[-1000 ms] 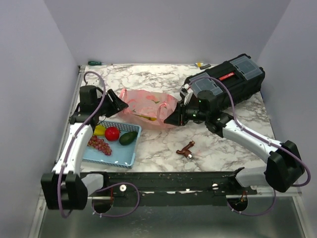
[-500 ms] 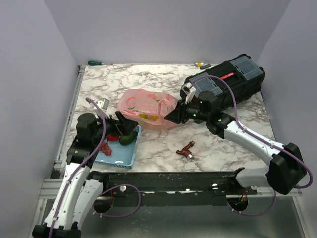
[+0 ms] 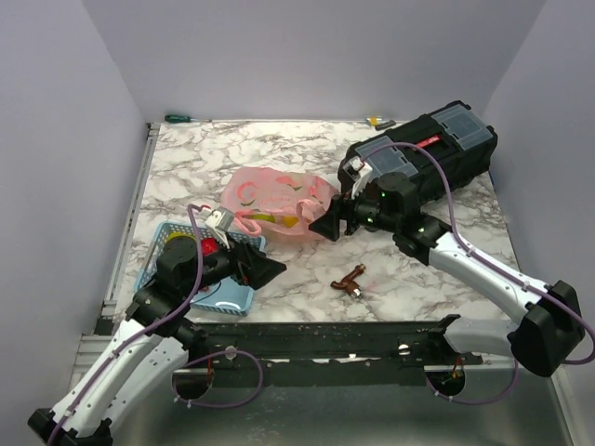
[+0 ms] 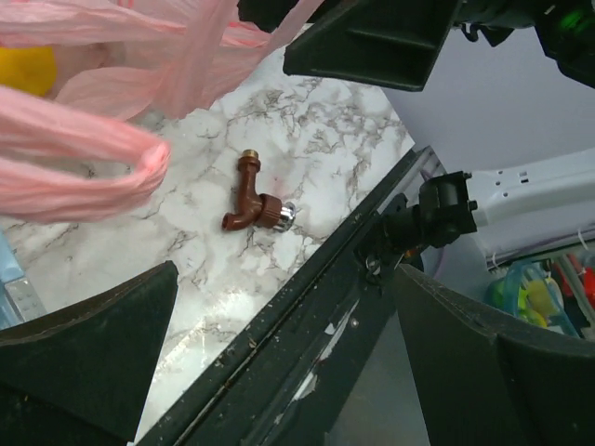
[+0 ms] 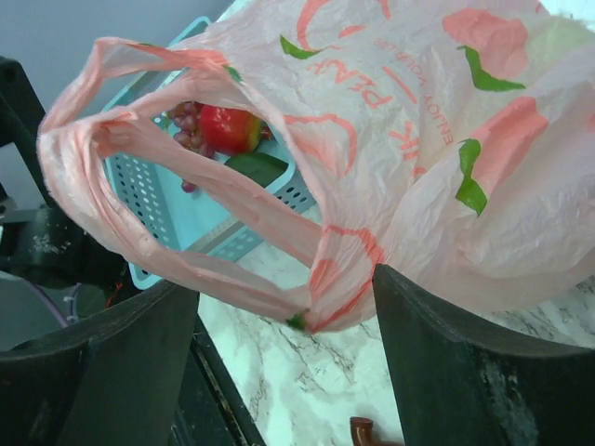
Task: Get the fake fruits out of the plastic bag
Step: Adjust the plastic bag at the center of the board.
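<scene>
Between picks, I'd say: one glossy red plastic fruit (image 5: 228,130) lies in the light blue slotted basket (image 5: 149,200), and a yellow fruit (image 4: 23,70) shows inside the thin crinkly pink plastic bag (image 3: 270,190) mid-table. Left gripper (image 4: 284,279) gapes wide & empty beside the basket; right gripper (image 5: 284,283) is open astride the bag's handle loop, prob. not pinching it, so next one must hold the mouth while the other reaches in. White grey-veined marble table (image 3: 195,153), plain lilac walls (image 3: 307,56).
</scene>
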Motion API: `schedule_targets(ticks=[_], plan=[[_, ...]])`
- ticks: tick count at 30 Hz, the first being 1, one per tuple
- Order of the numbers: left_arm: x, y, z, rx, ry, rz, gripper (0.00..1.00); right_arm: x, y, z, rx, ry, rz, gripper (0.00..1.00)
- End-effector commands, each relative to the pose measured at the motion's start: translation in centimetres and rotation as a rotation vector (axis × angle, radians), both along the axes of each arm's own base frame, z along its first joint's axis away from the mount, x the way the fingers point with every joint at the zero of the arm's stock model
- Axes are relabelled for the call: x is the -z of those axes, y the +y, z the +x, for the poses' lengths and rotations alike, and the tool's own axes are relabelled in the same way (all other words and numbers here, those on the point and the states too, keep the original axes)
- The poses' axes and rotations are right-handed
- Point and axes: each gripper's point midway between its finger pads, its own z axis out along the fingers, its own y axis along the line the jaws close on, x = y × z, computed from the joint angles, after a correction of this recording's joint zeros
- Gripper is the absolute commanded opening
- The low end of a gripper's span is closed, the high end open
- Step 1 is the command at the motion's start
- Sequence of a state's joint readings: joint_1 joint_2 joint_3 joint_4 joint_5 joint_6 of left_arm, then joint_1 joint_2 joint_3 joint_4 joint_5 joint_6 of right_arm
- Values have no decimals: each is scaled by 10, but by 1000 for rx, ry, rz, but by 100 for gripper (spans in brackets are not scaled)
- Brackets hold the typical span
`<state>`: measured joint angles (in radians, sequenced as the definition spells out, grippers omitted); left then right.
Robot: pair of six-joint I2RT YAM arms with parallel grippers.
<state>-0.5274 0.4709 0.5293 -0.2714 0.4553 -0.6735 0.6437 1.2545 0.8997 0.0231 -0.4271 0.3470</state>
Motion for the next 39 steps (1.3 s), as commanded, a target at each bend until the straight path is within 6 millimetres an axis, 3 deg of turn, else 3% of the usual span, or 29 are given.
schedule_targets(ticks=[1,3,7,13,17,19,21,23,25,27,30,32,37,39], plan=[[-34,14,9,-121,-42,46,99,-29,-12,-6,-2,-154,-71,82],[-42,31,19,-231,-28,105,98,-39,-11,-4,-10,-193,-79,84],[-37,64,45,-471,41,207,99,-49,-1,4,-13,-233,-105,89],[-18,62,67,-533,176,336,99,-63,23,2,-44,-286,-125,89],[-12,50,78,-474,141,369,86,-56,29,0,-55,-273,-134,84],[-4,59,83,-520,141,421,73,-47,33,-5,-78,-256,-136,73],[5,69,86,-546,133,483,58,-36,36,-11,-102,-239,-144,54],[14,78,88,-552,117,551,50,-22,37,-18,-112,-203,-159,35],[23,86,89,-546,121,624,46,-7,33,-25,-123,-160,-182,24],[28,90,84,-525,160,664,51,5,28,-32,-130,-131,-200,18],[34,83,71,-480,211,619,80,8,23,-35,-104,-124,-179,18],[33,80,64,-491,238,547,91,6,24,-39,-113,-123,-160,17],[24,57,60,-487,226,270,95,1,28,-39,-118,-117,-144,15],[18,50,64,-475,205,197,86,1,29,-38,-118,-119,-142,14]])
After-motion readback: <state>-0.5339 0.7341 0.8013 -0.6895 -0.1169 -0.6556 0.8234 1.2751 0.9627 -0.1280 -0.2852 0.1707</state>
